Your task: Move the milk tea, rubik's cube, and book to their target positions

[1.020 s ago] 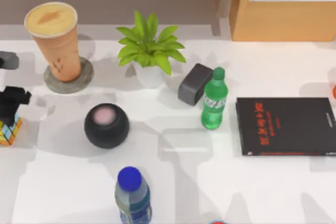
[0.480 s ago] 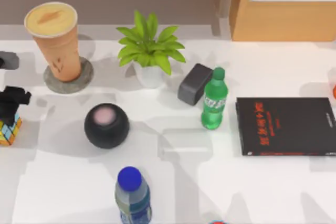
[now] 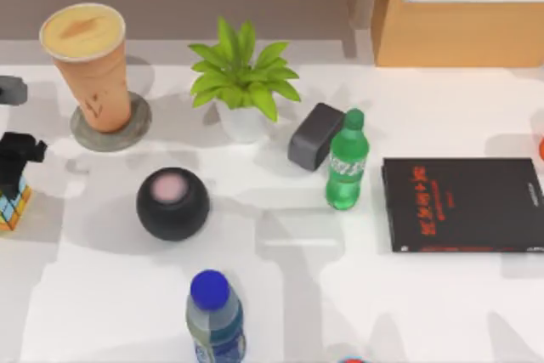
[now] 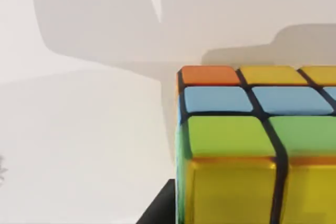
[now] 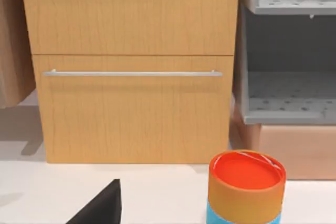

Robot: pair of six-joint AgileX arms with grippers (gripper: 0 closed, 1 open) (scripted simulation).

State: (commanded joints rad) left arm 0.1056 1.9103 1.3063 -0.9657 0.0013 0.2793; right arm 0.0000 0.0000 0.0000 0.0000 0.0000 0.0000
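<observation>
From above, the left gripper (image 3: pixel 15 159) sits over the cube (image 3: pixel 12 203) at the table's far-left edge, black body covering the cube's top. I cannot tell from here whether its fingers pinch the cube or stand spread around it. The milk tea (image 3: pixel 90 64) stands upright on a grey coaster (image 3: pixel 110 125) at the far left, near the gripper. A black sphere (image 3: pixel 172 203) lies to the right of the cube, a plant (image 3: pixel 241 81) farther back, a green bottle (image 3: pixel 347 171) mid-table and a black book (image 3: pixel 463 203) at the right. The blue book I cannot find.

The left wrist view has the cube (image 4: pixel 257 145) very close, orange, blue, green and yellow squares, above the white table (image 4: pixel 79 145). Contact is hidden, so a loose or off-centre hold could let the cube twist or drop. A swing toward the far side could knock the tall cup over.

The right wrist view faces a wooden drawer (image 5: pixel 131 108) and an orange can (image 5: pixel 245 187); a dark finger (image 5: pixel 102 207) pokes in, its partner hidden, so the right gripper's state I cannot tell. That arm looks parked at the right.
</observation>
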